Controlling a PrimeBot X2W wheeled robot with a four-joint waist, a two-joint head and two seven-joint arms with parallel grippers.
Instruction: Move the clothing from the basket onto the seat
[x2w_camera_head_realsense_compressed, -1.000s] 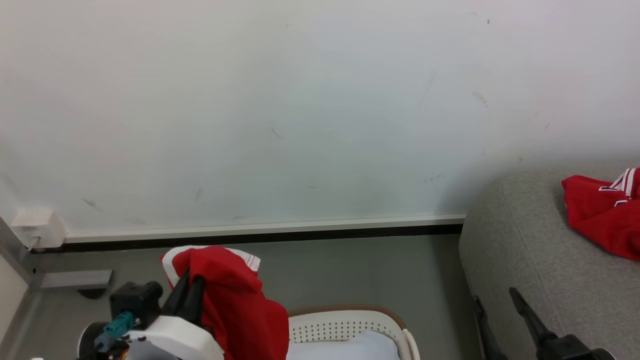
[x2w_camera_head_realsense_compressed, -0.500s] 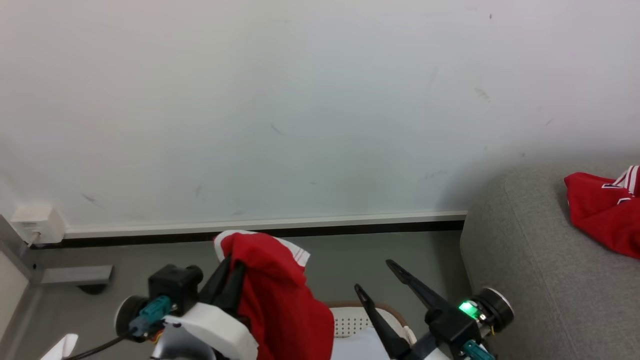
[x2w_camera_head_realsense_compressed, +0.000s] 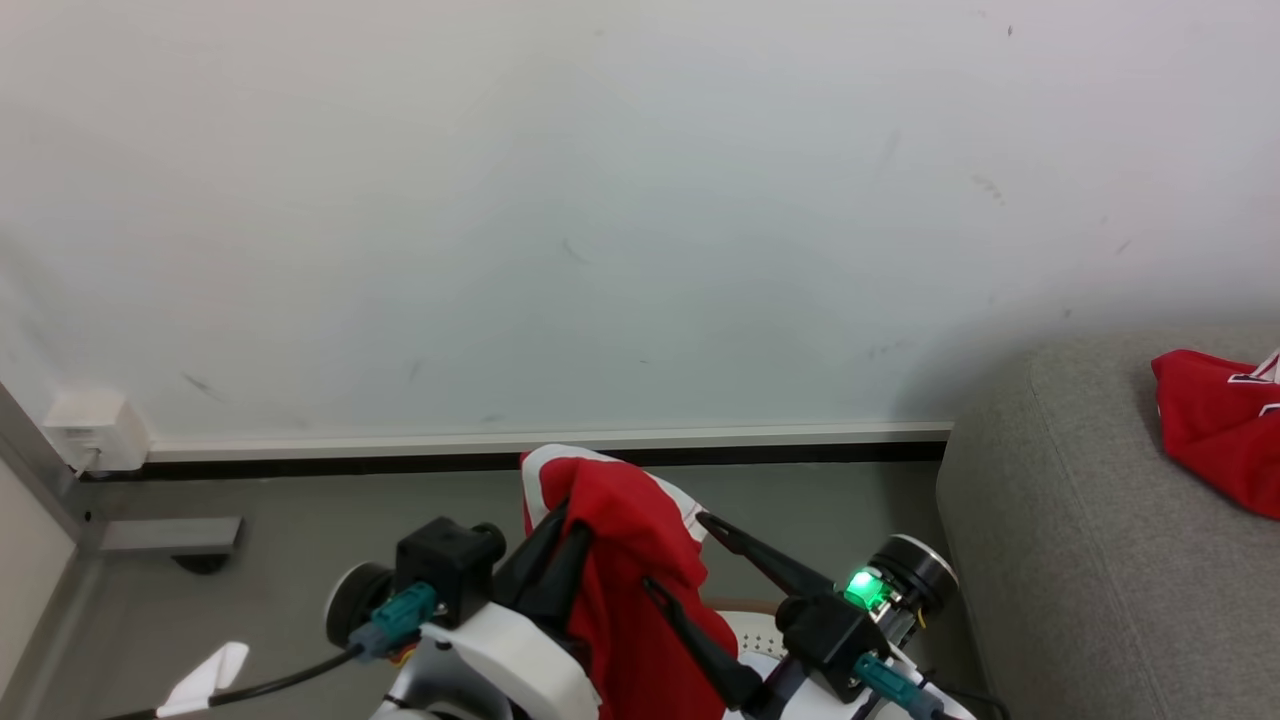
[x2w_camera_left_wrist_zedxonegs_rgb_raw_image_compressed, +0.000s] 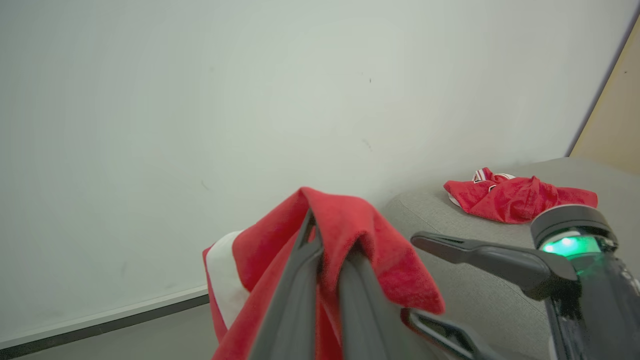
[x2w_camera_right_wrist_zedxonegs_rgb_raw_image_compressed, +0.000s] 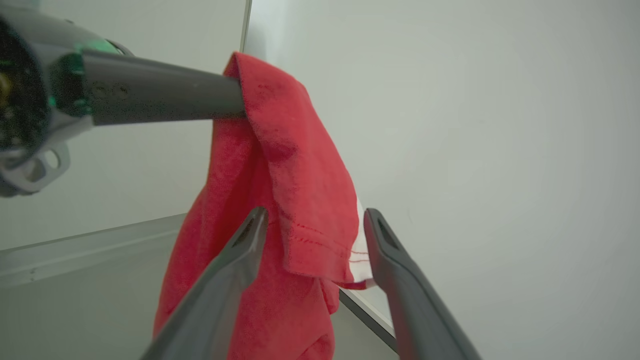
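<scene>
The red garment (x2w_camera_head_realsense_compressed: 630, 560) – light, limp, likely to sag and swing – hangs to the left of the seat (x2w_camera_head_realsense_compressed: 1060, 560), its top fold clamped in the left gripper (x2w_camera_head_realsense_compressed: 570, 525), while the right gripper (x2w_camera_right_wrist_zedxonegs_rgb_raw_image_compressed: 316, 212), jaws apart, straddles the drooping hem – probably the best second hold.

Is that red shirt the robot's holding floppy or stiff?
Probably floppy: the red garment folds over the left gripper and hangs limp. Likely light too, since a thin pinch holds it.
</scene>
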